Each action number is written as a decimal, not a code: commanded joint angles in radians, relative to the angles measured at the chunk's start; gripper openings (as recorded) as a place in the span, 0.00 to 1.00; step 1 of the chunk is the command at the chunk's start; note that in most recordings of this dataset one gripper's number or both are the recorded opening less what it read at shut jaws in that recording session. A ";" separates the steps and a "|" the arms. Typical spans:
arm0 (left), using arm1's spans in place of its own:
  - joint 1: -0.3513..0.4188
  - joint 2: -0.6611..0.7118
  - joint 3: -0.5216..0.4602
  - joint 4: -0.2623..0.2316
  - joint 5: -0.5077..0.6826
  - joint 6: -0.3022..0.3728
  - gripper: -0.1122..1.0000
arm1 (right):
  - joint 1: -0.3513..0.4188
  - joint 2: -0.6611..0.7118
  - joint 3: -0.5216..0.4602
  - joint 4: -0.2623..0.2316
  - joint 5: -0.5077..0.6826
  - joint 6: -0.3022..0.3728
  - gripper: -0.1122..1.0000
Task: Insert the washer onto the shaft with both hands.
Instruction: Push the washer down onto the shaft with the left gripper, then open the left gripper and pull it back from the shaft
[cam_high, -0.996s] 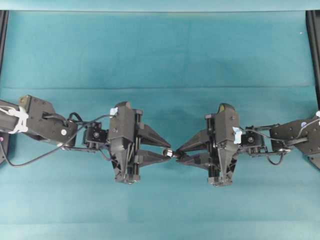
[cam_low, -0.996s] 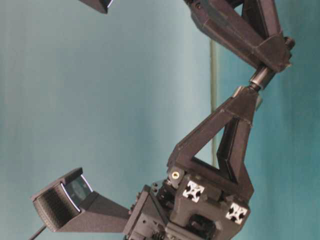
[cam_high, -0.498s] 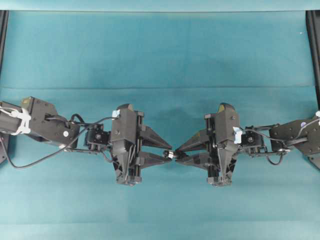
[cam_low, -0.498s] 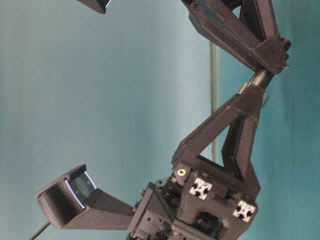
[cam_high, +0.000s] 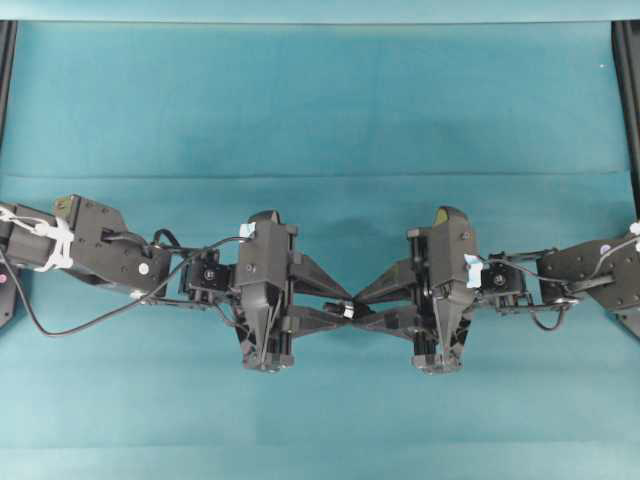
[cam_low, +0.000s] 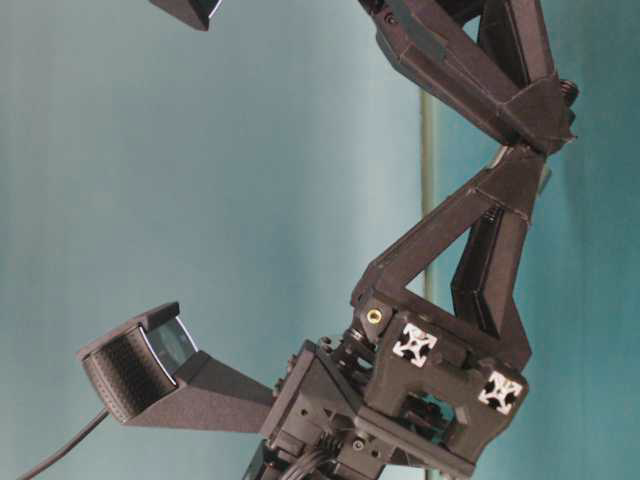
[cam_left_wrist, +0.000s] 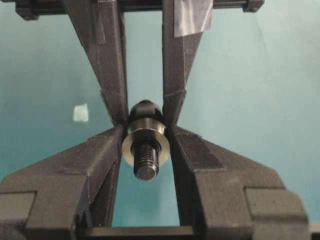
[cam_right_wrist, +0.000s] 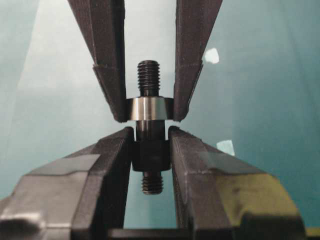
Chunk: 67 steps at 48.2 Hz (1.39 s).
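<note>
In the left wrist view my left gripper is shut on the silvery washer. The shaft's threaded end pokes through the washer's hole towards the camera. In the right wrist view my right gripper is shut on the thick dark part of the shaft. The washer sits around the narrower part just beyond, pinched by the left fingers. Seen from overhead, the left gripper and right gripper meet tip to tip above the cloth, with the washer between them.
A teal cloth covers the table, with a crease across it. Pale tape scraps lie on it below the grippers. Black rails run along the left and right edges.
My left gripper has moved right with the washer, sliding it onto the shaft. The bare stretch of shaft between the two grippers has closed and their fingertips now meet tip to tip. The right arm stayed put.
</note>
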 joint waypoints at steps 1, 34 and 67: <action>-0.006 -0.002 -0.014 0.002 -0.003 0.002 0.42 | 0.000 -0.008 -0.017 0.002 -0.014 0.008 0.09; -0.005 0.008 -0.032 0.002 -0.002 -0.008 0.42 | 0.000 -0.006 -0.014 0.002 -0.008 0.008 0.09; -0.002 -0.015 -0.034 0.002 0.049 -0.026 0.93 | 0.000 -0.006 -0.014 0.000 -0.009 0.006 0.09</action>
